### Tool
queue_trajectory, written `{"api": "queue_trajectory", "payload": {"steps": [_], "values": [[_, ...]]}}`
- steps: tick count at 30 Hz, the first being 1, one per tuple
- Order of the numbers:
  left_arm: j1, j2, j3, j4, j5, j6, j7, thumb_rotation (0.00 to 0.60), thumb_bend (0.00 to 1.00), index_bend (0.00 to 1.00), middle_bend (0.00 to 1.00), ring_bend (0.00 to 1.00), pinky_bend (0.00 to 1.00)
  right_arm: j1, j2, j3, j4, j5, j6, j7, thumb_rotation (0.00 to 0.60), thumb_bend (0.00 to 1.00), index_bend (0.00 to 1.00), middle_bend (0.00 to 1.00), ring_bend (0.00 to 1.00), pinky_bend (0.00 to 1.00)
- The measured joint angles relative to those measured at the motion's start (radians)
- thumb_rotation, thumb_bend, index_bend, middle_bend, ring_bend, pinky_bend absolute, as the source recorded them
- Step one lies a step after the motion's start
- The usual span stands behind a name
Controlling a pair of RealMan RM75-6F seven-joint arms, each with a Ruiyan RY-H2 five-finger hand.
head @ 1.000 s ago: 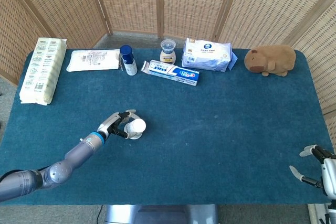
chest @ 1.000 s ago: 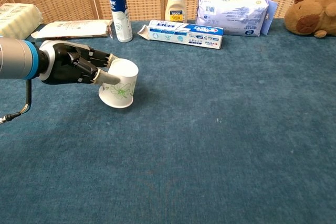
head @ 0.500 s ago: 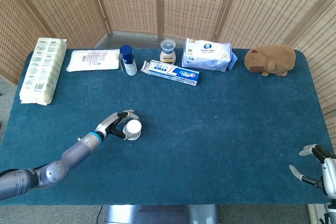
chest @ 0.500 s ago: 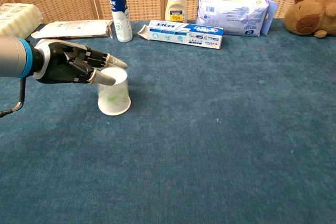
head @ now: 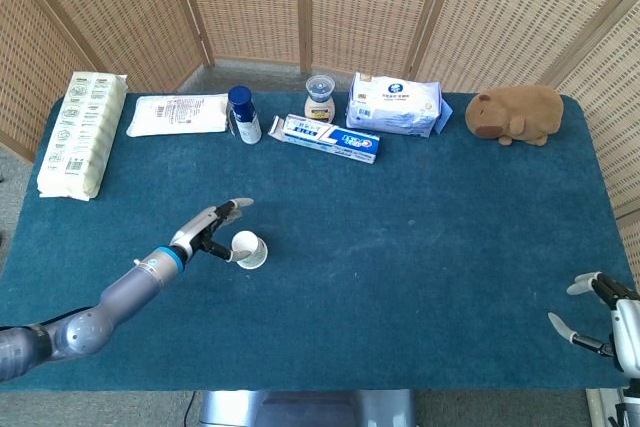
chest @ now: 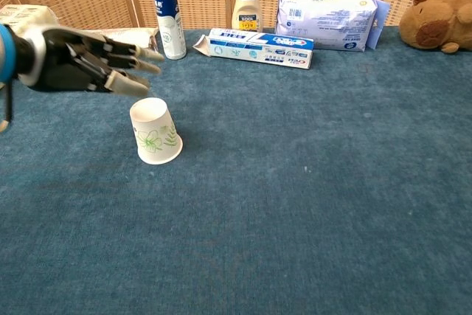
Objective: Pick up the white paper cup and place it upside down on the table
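The white paper cup [head: 248, 249] [chest: 153, 131], printed with a green flower, stands upside down on the blue tablecloth, wide rim down. My left hand [head: 206, 230] [chest: 82, 61] hovers just up and to the left of it, fingers spread and holding nothing, apart from the cup. My right hand [head: 590, 309] sits at the table's near right corner with its fingers apart and empty; the chest view does not show it.
Along the far edge stand a blue bottle [head: 242, 114], a toothpaste box [head: 329, 137], a small jar [head: 320, 98], a wipes pack [head: 395, 103] and a brown plush toy [head: 515, 114]. Two white packages [head: 80, 133] [head: 178, 114] lie at the far left.
My left hand has let go of the cup and drawn back up and to the left with fingers spread. The cup went from tilted in the hand to standing inverted on the cloth.
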Motion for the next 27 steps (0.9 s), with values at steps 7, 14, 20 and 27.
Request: {"api": "queue_trajectory", "payload": {"steps": [7,14,20,27], "values": [[0.08,0.114,0.005,-0.123,0.143,0.094,0.04,0.6,0.25,0.09,0.0,0.0,0.0,0.018,0.005,0.004,-0.013,0.002,-0.024,-0.032,0.41,0.26,0.45,0.37,0.4,0.41],[0.215,0.203,0.096,-0.237,0.358,0.338,0.189,0.6,0.25,0.08,0.0,0.0,0.0,0.048,0.003,0.009,-0.025,-0.001,-0.056,-0.098,0.409,0.26,0.44,0.37,0.39,0.4],[0.352,0.241,0.203,-0.292,0.543,0.567,0.326,0.6,0.25,0.09,0.0,0.0,0.0,0.066,-0.002,0.005,-0.039,-0.018,-0.072,-0.129,0.411,0.26,0.44,0.37,0.39,0.4],[0.529,0.238,0.323,-0.299,0.751,0.806,0.398,0.6,0.25,0.09,0.0,0.0,0.0,0.073,-0.009,-0.002,-0.053,-0.037,-0.067,-0.151,0.411,0.26,0.44,0.37,0.39,0.39]]}}
